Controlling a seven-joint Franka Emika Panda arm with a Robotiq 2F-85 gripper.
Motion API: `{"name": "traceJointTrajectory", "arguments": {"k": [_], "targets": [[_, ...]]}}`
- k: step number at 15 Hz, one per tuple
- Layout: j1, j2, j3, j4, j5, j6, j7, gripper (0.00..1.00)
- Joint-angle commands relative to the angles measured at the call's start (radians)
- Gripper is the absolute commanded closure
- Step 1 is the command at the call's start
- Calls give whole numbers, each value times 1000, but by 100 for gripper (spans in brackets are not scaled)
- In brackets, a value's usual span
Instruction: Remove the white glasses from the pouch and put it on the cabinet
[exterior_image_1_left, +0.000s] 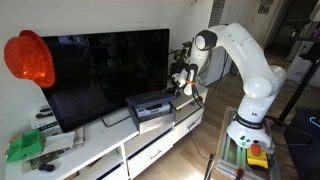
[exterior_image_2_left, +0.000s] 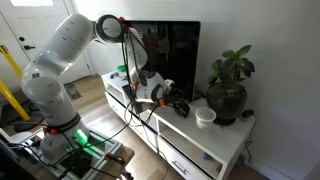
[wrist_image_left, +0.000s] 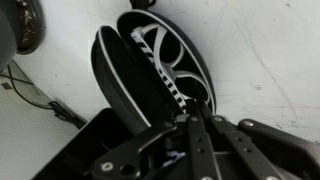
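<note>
Your jaws were at the white glasses (wrist_image_left: 160, 70) in the open pouch (wrist_image_left: 118, 85), but I could not tell if they gripped. You had to lift slowly, leaving the pouch on the counter (wrist_image_left: 265, 50).

Both exterior views face the cabinet (exterior_image_1_left: 155, 148) from opposite ends; wrist view looks close.

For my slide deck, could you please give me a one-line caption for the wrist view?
Gripper poised at the open black pouch, white glasses inside, on the white cabinet.
</note>
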Motion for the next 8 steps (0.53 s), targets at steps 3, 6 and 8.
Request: {"name": "traceJointTrajectory", "arguments": {"k": [3, 6, 8], "targets": [[24, 44, -49, -1, -1, 117, -27, 100], [24, 87, -61, 24, -5, 173, -48, 100], [27, 120, -71, 44, 1, 210, -62, 100]]}}
